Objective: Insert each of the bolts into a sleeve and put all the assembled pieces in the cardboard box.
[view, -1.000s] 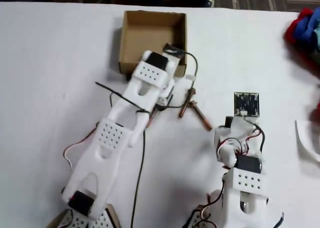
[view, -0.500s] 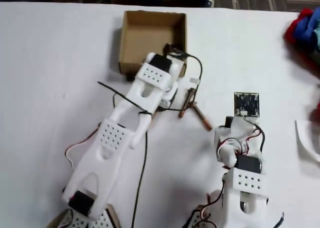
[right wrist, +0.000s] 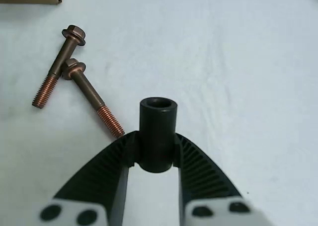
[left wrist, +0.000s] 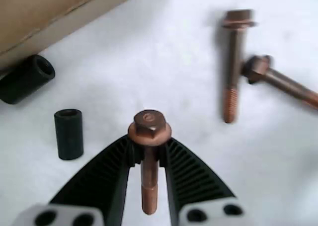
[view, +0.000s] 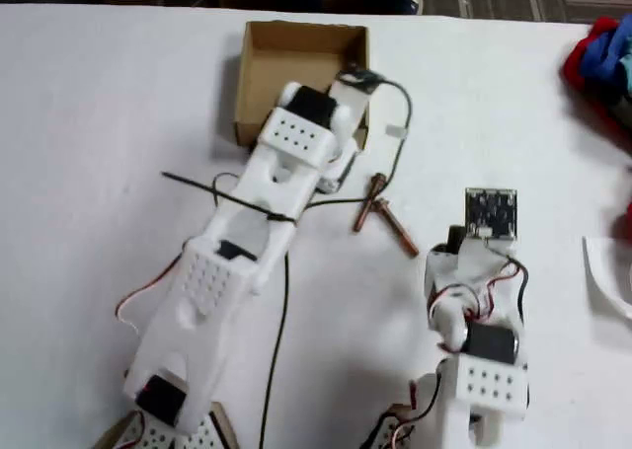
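With the left tool (left wrist: pixel 149 147) gripping a copper bolt (left wrist: pixel 149 129) and the right tool (right wrist: pixel 155 145) a black sleeve (right wrist: pixel 158 117), one should align both axes before pushing.

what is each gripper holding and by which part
The left gripper clamps a bolt by its shank, just under the head. The right gripper clamps a sleeve around one end; its open end sticks out.

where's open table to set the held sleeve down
Bare table lies left of the cardboard box, and between box and the coloured cloth. Crowded: two loose bolts and two sleeves beside the box's near wall.
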Motion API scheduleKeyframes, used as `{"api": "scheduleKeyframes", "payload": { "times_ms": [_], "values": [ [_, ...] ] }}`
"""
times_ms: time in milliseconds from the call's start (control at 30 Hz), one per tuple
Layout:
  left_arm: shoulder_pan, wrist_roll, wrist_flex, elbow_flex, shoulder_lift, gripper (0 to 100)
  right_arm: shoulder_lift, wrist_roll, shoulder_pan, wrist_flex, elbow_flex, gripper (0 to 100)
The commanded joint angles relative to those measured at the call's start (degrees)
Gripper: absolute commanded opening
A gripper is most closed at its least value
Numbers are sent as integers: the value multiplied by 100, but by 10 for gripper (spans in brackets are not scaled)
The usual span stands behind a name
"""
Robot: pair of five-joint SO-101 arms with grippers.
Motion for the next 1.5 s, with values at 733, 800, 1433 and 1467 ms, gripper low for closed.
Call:
{"api": "scheduleKeyframes", "payload": {
  "times_ms": [733, 800, 1433, 1467],
  "values": [
    [-413, -79, -4905, 7899, -6505, 26, -2422, 9, -576, 549, 897, 21],
    [-378, -79, -5037, 8013, -6769, 26, -2422, 9, -884, 549, 976, 21],
    [-299, -44, -8053, 11178, -9908, 25, -2378, -44, -2809, -2237, 1424, 20],
    [-299, -35, -8466, 11363, -10013, 25, -2387, -79, -2905, -2299, 1424, 20]
  ]
}}
